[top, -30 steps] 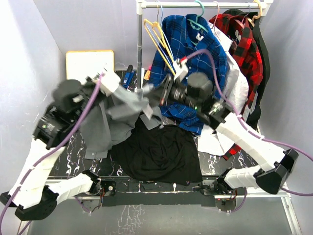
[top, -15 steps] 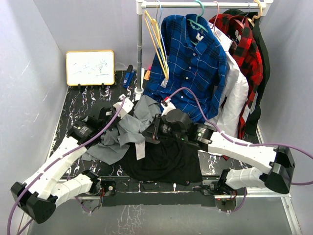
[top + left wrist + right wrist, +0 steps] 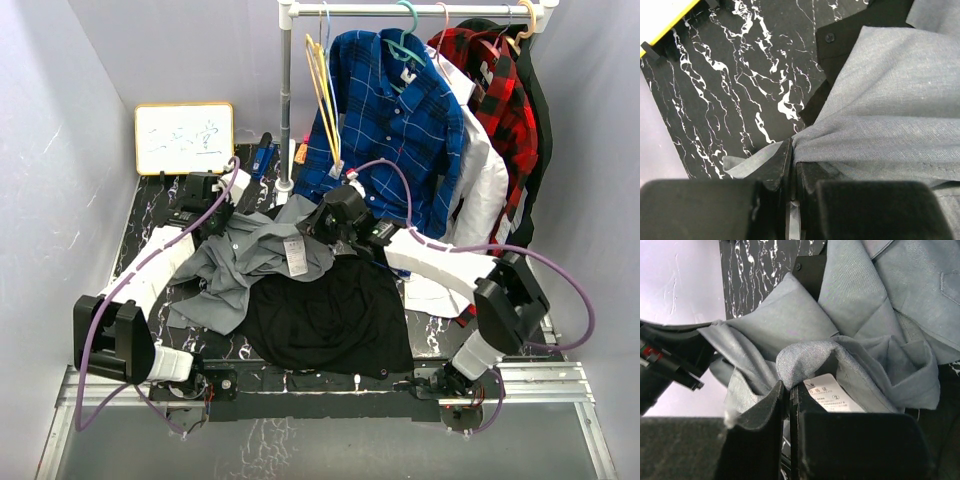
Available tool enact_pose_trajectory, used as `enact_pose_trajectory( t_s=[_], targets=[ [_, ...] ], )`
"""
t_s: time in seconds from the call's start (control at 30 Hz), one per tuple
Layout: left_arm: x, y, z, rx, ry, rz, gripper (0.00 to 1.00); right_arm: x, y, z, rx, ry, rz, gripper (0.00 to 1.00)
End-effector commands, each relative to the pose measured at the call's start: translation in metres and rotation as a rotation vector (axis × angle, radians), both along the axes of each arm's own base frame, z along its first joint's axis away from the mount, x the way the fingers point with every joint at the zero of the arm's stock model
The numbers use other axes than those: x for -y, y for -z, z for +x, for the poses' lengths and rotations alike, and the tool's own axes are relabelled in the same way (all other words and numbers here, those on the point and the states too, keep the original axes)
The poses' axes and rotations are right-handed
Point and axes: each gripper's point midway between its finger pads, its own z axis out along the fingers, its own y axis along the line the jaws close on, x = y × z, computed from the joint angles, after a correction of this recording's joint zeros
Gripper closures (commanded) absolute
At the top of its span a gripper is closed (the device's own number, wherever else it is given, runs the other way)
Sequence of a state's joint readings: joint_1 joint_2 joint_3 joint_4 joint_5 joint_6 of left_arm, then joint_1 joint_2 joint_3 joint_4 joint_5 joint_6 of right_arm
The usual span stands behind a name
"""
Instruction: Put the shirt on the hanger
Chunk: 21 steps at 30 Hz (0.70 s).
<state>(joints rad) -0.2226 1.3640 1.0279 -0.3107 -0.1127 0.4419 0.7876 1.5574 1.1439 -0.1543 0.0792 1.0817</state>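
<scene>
Nearest the bases: black cloth (image 3: pixel 330 310) spread on surface (image 3: pixel 140 222), on the near side of both claws, its far edge under the shirt (image 3: pixel 250 265). Shirt = crumpled heap betw. the two claws, neck label (image 3: pixel 296 255) face up. L claw (image 3: pixel 791 160) is clamped on a thin fold at the heap's left edge, fabric fanning out from the pinch. R claw (image 3: pixel 788 390) is closed on a bunched fold just beside the label, at the heap's right edge. Beyond R claw, up on the rail (image 3: pixel 420 10): what looks to be the hanger (image 3: pixel 327 25), pale-blue wire among yellow hangers (image 3: pixel 325 90), well apart from shirt, in neither claw. Risks: thin pinches could slip on lift; black cloth may drag along w/ shirt; collar opening is buried in the bunching, so threading could miss; both claws are occupied, so nothing is free to fetch the hanger.
</scene>
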Motion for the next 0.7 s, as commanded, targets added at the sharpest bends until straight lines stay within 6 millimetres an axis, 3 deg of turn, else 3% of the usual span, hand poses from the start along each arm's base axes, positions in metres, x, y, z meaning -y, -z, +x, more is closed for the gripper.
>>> enact_pose_trajectory(
  t_s=[0.0,0.03,0.13,0.2,0.33,0.67],
  targets=[
    [-0.012,-0.016,0.013,0.074,-0.093,-0.051,1.00,-0.018,-0.005,0.023,-0.041,-0.003,0.081,0.91],
    [-0.011,-0.013,0.013,0.064,-0.105,-0.065,1.00,-0.026,-0.004,0.026,-0.043,-0.034,0.102,0.80],
    [-0.006,-0.006,0.012,0.031,-0.126,-0.100,1.00,-0.052,-0.010,0.029,-0.011,-0.152,0.140,0.17],
    [-0.004,-0.006,0.012,0.012,-0.130,-0.113,1.00,-0.060,-0.028,0.028,0.056,-0.209,0.153,0.03],
    [-0.004,-0.013,0.016,-0.007,-0.150,-0.112,1.00,-0.042,-0.064,0.013,0.227,-0.254,0.132,0.02],
    [-0.022,-0.004,0.051,0.009,-0.231,-0.018,1.00,0.033,-0.068,-0.050,0.308,-0.250,0.032,0.02]
  ],
)
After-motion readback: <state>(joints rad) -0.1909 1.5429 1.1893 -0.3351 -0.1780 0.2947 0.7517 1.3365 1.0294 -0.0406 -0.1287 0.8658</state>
